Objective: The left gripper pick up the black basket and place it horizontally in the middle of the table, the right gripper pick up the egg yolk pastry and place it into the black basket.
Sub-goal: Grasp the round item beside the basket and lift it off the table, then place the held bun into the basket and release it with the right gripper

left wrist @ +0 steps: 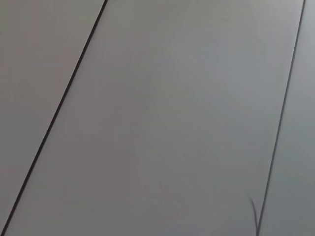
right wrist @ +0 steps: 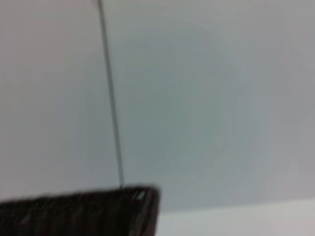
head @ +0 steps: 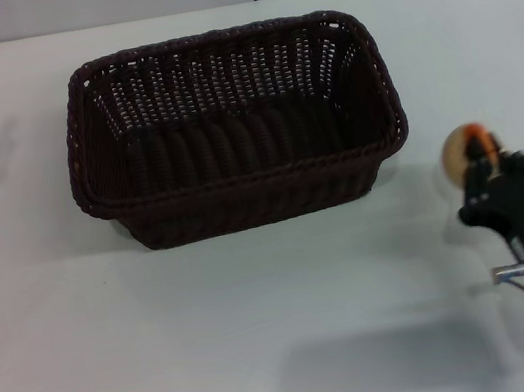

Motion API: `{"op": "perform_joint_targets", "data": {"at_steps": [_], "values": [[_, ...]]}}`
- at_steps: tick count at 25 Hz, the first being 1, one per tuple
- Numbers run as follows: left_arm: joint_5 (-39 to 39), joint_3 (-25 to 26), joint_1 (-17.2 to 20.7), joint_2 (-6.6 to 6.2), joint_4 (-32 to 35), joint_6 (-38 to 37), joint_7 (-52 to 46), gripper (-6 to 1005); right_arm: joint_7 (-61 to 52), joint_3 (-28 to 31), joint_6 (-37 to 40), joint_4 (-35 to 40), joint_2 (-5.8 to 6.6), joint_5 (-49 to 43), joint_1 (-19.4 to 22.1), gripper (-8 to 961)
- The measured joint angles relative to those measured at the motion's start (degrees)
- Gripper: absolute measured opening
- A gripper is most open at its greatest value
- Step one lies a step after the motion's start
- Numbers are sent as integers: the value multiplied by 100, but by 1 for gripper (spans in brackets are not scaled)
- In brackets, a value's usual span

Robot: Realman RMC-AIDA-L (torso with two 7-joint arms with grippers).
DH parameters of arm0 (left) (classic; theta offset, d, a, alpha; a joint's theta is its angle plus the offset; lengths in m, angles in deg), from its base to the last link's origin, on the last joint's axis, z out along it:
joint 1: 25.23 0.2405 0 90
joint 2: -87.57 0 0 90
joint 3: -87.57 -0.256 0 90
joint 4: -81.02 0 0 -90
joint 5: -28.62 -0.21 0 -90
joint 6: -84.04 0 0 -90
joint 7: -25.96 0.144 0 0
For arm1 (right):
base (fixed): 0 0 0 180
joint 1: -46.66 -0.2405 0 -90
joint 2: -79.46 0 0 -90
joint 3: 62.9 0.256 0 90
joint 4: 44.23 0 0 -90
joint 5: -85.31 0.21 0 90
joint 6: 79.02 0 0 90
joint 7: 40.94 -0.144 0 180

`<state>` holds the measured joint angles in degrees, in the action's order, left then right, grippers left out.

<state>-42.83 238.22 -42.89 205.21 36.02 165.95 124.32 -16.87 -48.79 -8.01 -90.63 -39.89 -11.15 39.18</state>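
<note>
There's the egg yolk pastry (head: 465, 152), a small pale beige ball with an orange patch on top, out at about three o'clock in the head view, pinched in the black fingers of the right gripper (head: 478, 166). The fingers are clamped on it from the near side, and the grey arm with its small blue light runs off toward five o'clock. The pastry is held clear of the table (head: 267, 337).

Just beside it, toward nine o'clock, sits the black basket (head: 235, 130): dark woven wicker, rounded corners, openwork sides, lying lengthwise across the middle of the table, upright, mouth open. Its right-hand rim is near the pastry but not touching.

Room to move: wide white tabletop lies open from six round to nine o'clock, and a strip between basket and far table edge at twelve.

The right wrist view catches a corner of the basket's rim (right wrist: 98, 211) against a pale wall (right wrist: 197, 98). The left gripper is out of sight; its wrist view shows only grey panels (left wrist: 172, 123) with thin dark seams.
</note>
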Motion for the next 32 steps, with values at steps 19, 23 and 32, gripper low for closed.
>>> {"op": "perform_joint_targets", "data": {"at_steps": [19,23,32], "values": [[26,0,41,3,-1,102,-45,420,287,12,1128,-53,66,-568,-841,48],[28,0,68,13,-15,154,-75,420,289,27,720,-61,68,-600,-1219,47],[80,0,102,23,20,241,-81,420,223,327,-494,-158,143,-821,-1630,88]]}}
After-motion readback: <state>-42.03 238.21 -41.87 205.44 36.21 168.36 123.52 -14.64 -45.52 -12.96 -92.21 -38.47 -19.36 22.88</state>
